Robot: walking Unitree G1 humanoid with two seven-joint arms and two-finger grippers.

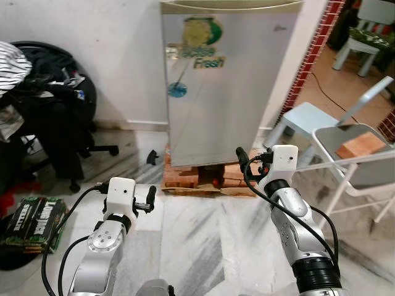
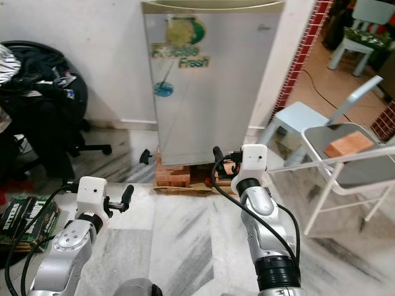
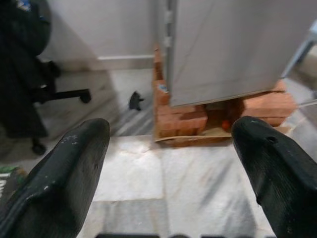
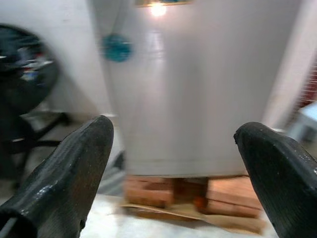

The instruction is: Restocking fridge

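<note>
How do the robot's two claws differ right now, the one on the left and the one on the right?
The right claw is held nearer the fridge, before the bricks under it; the left claw sits farther back over the marble floor. Both are open, empty, and point toward the fridge's closed door.

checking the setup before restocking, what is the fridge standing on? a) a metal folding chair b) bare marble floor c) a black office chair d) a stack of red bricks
d: the closed silver fridge rests on red bricks laid on the marble floor, seen under its base in the head and left wrist views.
</note>
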